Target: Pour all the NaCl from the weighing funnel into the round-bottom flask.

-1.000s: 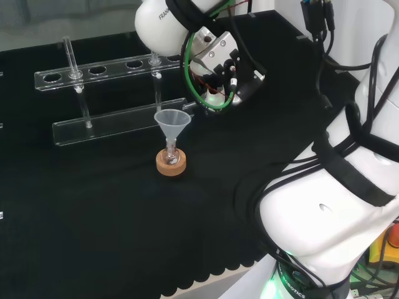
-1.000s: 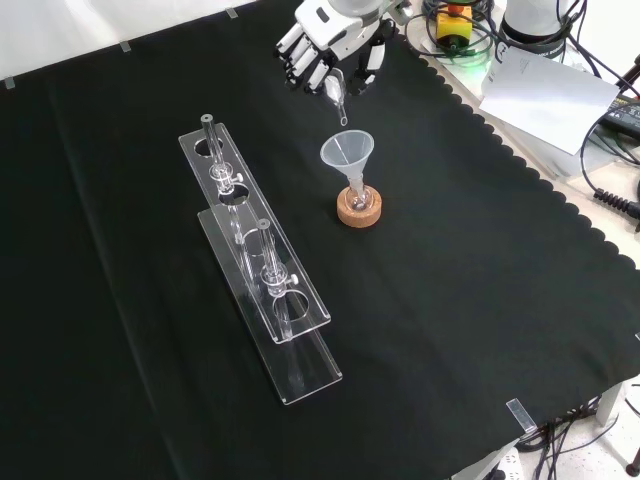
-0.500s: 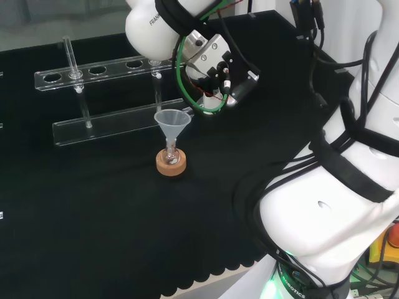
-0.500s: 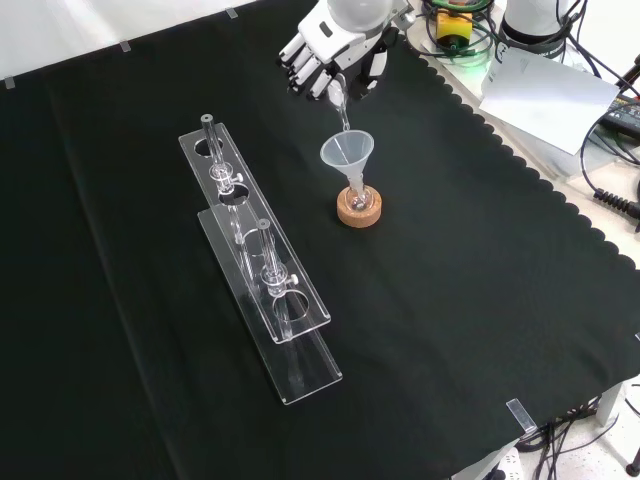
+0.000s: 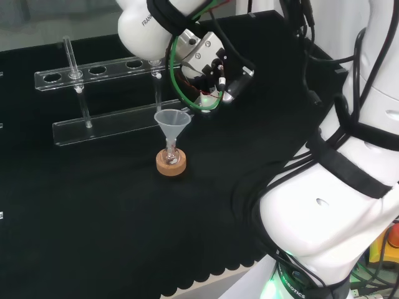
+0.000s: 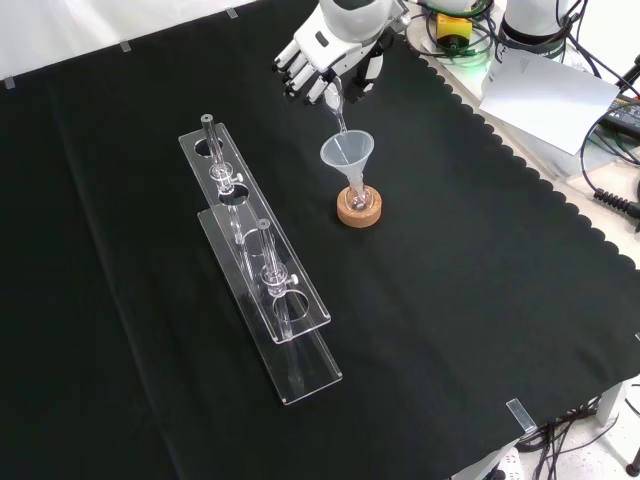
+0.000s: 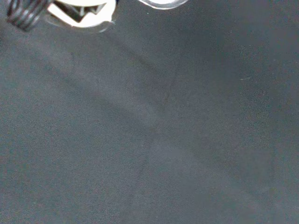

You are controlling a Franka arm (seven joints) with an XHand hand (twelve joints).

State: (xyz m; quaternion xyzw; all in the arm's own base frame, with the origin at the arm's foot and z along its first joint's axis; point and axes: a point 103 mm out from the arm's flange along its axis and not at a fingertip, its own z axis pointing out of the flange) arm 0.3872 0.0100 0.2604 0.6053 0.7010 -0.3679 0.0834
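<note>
Hand [image 6: 322,62] is in place; fingers [image 6: 300,72] pinch weighing funnel [image 6: 336,105], spout now just over wide funnel [image 6: 347,152] below. Pouring can start.

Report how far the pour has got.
Done: the black and white hand has carried the small clear weighing funnel over the clear plastic funnel standing in the small round-bottom flask on its cork ring. In hand: tilting, spout down. Left: emptying the salt; none visibly flowing.
</note>
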